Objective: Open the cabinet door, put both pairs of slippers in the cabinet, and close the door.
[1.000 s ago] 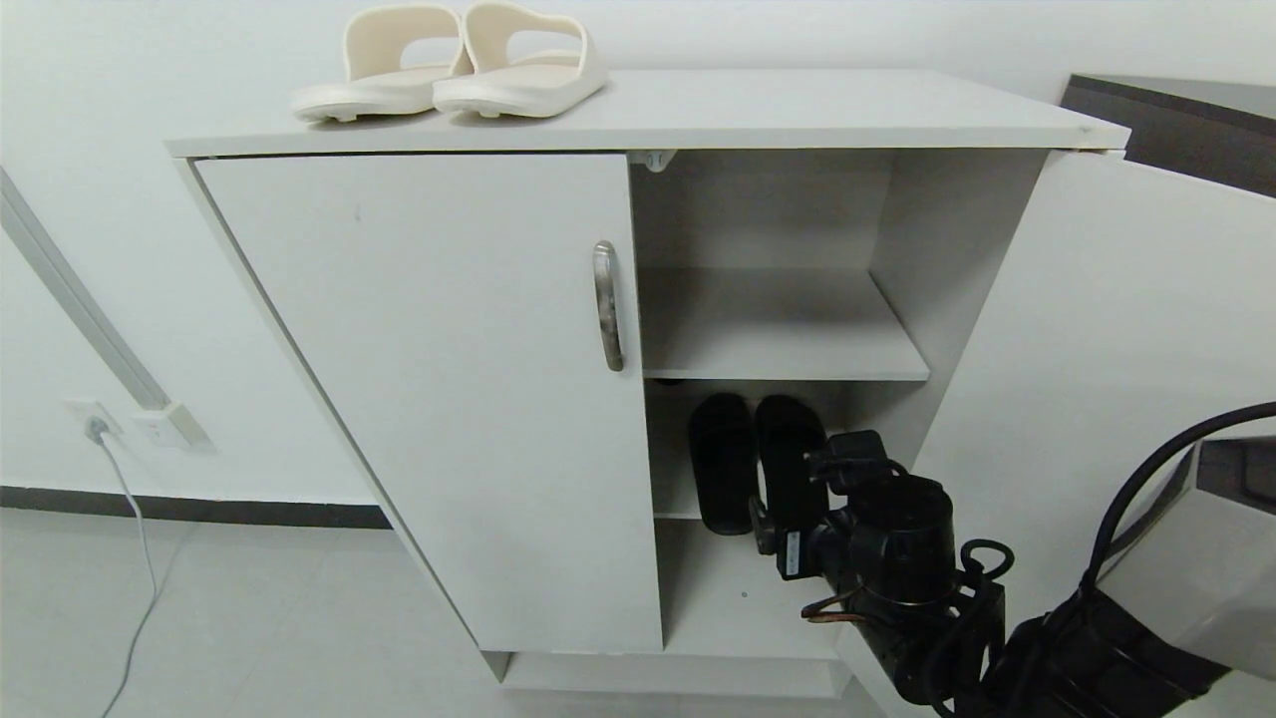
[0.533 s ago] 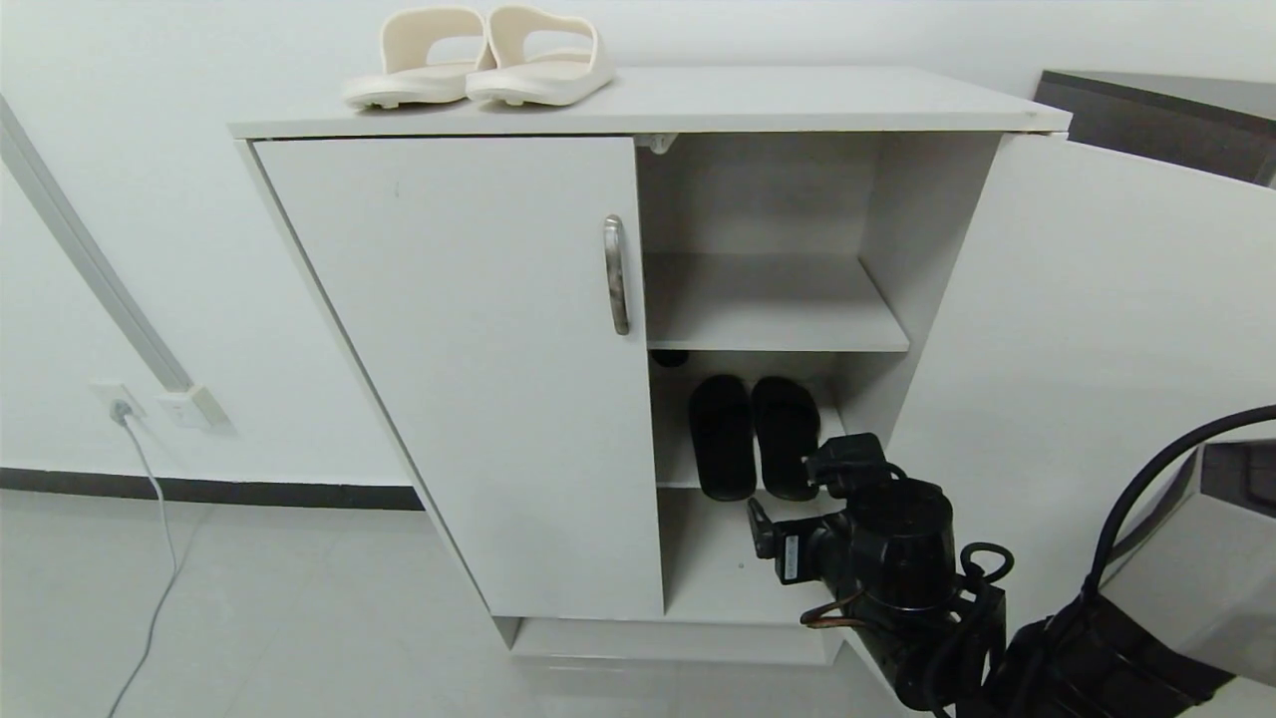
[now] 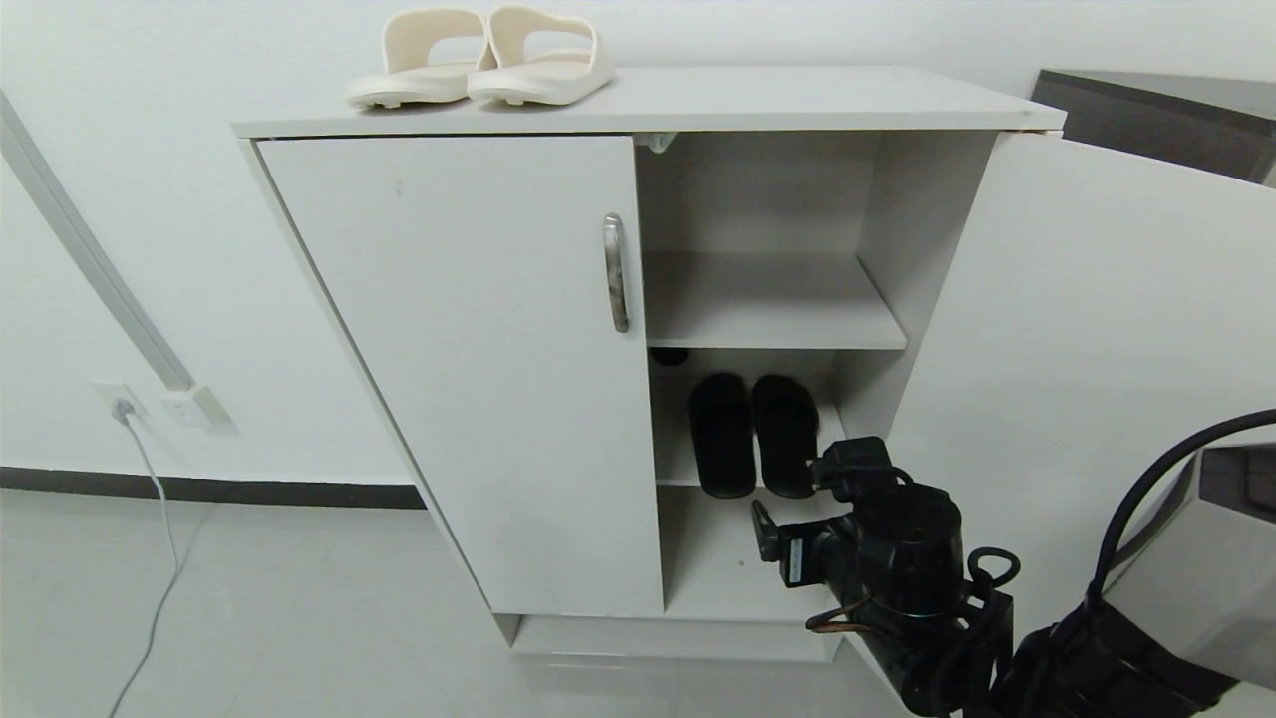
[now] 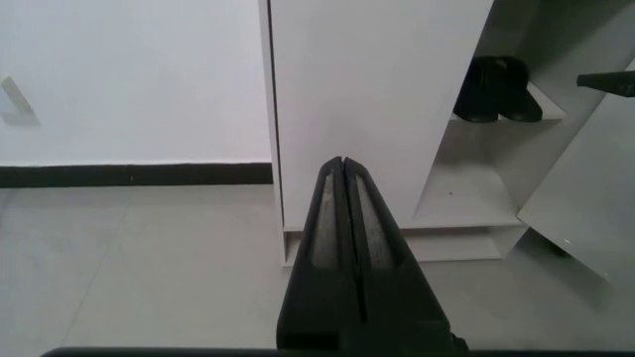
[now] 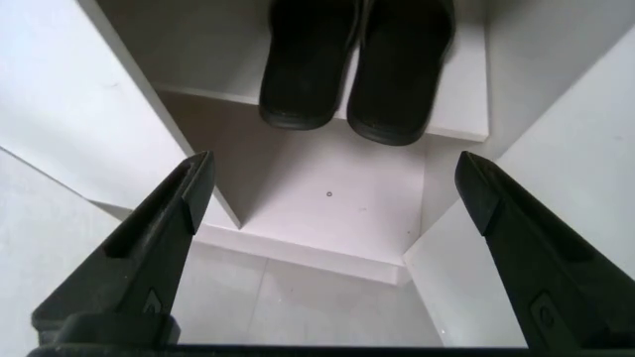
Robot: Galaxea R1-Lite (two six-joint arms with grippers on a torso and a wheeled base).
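Open cabinet point(image 3: 797, 95), black slippers point(image 3: 753, 434) on middle shelf.
Cream slippers point(image 3: 478, 58) on top; right end effector point(image 5: 334, 164) spread, left end effector point(image 4: 342, 169) pressed together.

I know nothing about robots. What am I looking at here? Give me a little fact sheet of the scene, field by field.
cabinet: white, two doors, shelves inside
right door: swung open
left door: closed
black slippers: side by side on the middle shelf
cream slippers: on top of the cabinet, not yet inside
right end effector: open, empty, just in front of the open compartment
left end effector: shut, empty, back from the cabinet
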